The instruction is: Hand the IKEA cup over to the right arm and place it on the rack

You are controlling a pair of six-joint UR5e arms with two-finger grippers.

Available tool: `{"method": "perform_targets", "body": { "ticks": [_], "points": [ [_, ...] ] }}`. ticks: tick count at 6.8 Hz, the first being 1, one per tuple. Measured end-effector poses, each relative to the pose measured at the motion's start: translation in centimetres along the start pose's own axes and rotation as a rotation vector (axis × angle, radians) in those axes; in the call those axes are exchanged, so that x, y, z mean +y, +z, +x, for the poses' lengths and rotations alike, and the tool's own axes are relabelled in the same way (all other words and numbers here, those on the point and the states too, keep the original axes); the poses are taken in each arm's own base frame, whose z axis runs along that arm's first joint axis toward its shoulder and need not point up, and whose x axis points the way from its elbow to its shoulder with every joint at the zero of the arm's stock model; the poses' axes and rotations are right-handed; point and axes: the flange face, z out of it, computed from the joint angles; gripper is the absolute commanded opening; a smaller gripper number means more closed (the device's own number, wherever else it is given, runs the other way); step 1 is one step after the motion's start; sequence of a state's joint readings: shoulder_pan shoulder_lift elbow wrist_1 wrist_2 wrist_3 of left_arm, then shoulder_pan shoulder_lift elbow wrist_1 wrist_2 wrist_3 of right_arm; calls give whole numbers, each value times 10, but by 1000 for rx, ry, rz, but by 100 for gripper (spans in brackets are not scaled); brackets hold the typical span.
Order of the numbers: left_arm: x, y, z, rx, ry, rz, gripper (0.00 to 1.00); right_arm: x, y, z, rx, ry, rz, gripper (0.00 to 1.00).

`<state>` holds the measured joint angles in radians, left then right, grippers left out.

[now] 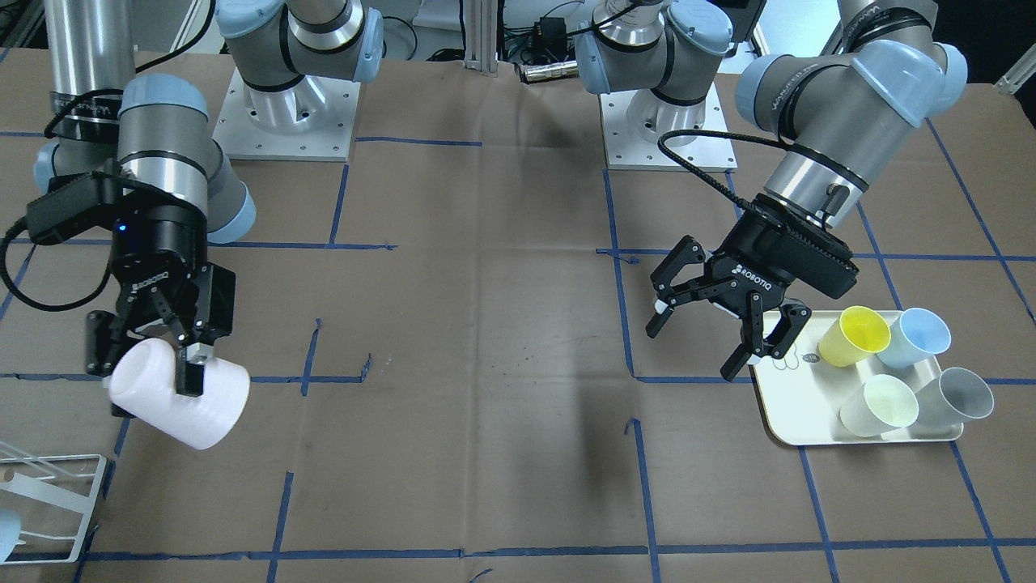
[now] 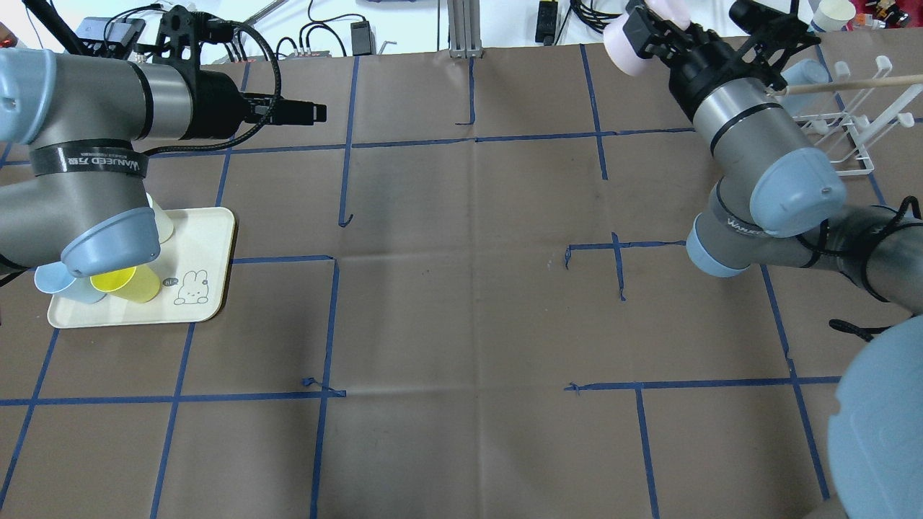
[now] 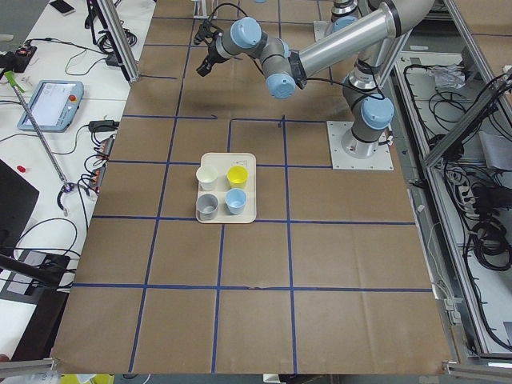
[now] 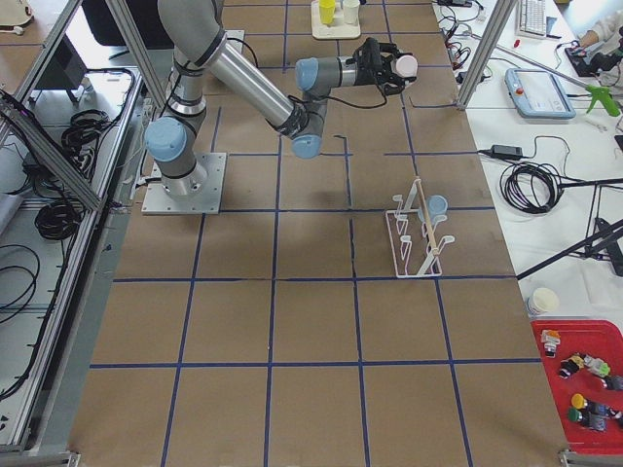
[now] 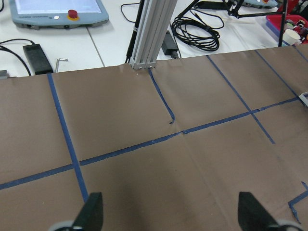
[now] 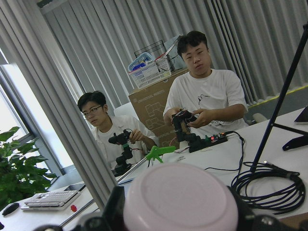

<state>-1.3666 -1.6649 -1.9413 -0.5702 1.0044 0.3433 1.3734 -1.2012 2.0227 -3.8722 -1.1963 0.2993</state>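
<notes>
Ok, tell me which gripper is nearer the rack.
Right. The right gripper, holding the cup, hangs close by the rack; the left gripper is far off, by the tray.

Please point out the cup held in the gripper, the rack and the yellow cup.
held cup [image 1: 217,406], front-facing view, its side wall
rack [image 4: 424,233], exterior right view, its central rod
yellow cup [image 1: 838,348], front-facing view, its outer wall

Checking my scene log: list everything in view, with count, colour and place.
tray: 1, cream, robot's left side
tray cups: 4, yellow, blue, pale, grey, on the tray
rack: 1, white wire, robot's right side
rack cup: 1, pale blue, on the rack
held cup: 1, white, in the right gripper
table paper: 1, brown, blue tape grid
people: 2, white tops, right wrist view
left gripper: 1, black, open, by the tray
right gripper: 1, black, shut on held cup
</notes>
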Motion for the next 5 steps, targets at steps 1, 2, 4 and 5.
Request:
{"method": "perform_targets", "body": {
  "ticks": [1,2,4,5],
  "points": [
    [1,2,3,-38,-14,-29,100,-11,-3,30,54,-125,17,50],
    [-1,6,13,-85,-18,-78,100,-23,-9,61,115,-232,31,50],
    [-32,-4,38,-169,-64,-220,100,-55,-32,131,224,-354,56,47],
    [-44,-15,44,-198,-93,-299,100,-68,-45,163,249,-400,62,47]
  ]
}}
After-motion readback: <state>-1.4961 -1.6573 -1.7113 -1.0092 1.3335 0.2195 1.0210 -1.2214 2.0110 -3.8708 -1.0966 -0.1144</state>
